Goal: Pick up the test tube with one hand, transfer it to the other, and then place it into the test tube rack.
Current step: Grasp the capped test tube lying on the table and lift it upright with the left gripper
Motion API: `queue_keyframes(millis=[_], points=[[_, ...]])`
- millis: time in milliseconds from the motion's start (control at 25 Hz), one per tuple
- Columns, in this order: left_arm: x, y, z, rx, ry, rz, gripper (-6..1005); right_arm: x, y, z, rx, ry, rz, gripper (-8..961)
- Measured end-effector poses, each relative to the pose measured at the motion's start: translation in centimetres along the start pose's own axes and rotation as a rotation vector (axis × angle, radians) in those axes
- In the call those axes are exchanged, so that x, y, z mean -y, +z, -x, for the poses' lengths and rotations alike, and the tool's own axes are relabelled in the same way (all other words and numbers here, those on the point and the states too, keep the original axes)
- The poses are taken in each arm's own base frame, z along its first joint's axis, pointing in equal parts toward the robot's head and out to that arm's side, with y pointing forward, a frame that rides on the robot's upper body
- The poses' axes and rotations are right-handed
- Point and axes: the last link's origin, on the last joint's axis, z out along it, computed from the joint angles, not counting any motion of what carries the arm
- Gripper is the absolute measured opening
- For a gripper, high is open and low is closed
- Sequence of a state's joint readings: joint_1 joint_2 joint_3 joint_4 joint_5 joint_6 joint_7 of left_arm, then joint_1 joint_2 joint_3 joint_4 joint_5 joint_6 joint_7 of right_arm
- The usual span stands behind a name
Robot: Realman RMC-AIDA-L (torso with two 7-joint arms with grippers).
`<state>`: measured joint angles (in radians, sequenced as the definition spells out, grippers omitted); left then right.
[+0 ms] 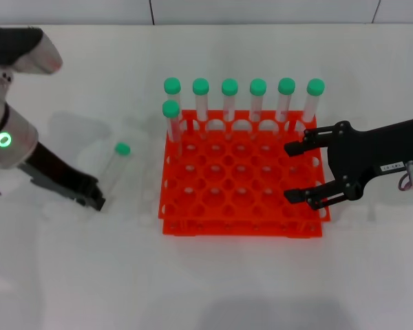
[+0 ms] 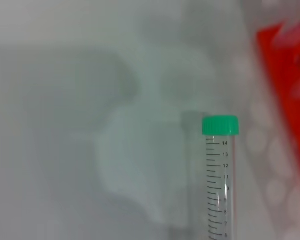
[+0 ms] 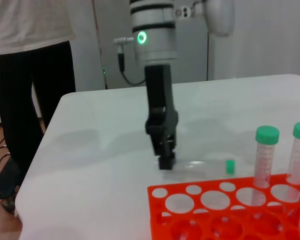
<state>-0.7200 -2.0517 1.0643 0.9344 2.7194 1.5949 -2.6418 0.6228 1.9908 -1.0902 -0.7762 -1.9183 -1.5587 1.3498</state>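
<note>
The test tube, clear with a green cap, is held just above the white table left of the test tube rack, its cap pointing away from me. My left gripper, on the arm with the green light, holds the tube's bottom end. The left wrist view shows the tube close up, beside the rack. From the right wrist view the left gripper holds the tube just above the table. My right gripper, with the white label, hovers open over the rack's right side, holding nothing.
Several green-capped tubes stand in the rack's back row, and one more stands at the left of the second row. A person stands beyond the table's far left edge.
</note>
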Motion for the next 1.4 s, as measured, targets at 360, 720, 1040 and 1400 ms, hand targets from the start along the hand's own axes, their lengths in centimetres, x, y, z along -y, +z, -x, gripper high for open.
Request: queue_keyframes(millis=[360,720,1040,1400], points=[[1.1,-3.6,-1.3,-0.353,0.046,0.059,202,-0.3,0.0,-0.1,0.017,0.015,0.005,794],[1.8,-6.3,-0.8,-0.754,0.250,0.086,208,-0.7,0.0,-0.8,0.025,0.044,-0.005,793],[1.3,-7.0,-0.5,-0.964,0.440,0.175,213,-0.9,0.3,-0.9,0.034,0.050,-0.001,793],[-0.6,-6.0,-3.2,-0.884,0.676,0.375,219,-0.7,0.5,-0.3,0.057,0.037,-0.009,792]])
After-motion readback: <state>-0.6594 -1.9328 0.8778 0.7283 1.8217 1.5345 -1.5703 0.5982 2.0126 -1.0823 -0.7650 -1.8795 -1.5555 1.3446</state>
